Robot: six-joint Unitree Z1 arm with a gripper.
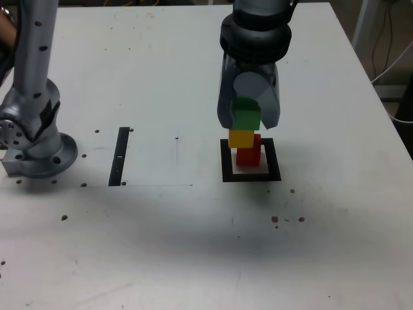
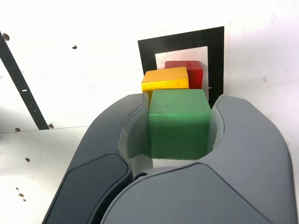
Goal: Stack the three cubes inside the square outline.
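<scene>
In the exterior view my grey gripper (image 1: 248,123) pinches the matte green cube (image 1: 246,115) just above the matte yellow cube (image 1: 241,137), which sits skewed left on the matte red cube (image 1: 248,155) inside the thick black square outline (image 1: 251,176). In the wrist view my fingers (image 2: 117,140) clamp the green cube's sides, so I should centre it over the yellow one before lowering; whether they already touch stays hidden.

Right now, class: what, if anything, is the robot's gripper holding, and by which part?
The gripper holds the small matte green cube, clamped by two opposite side faces, its top face showing between the jaws.
</scene>
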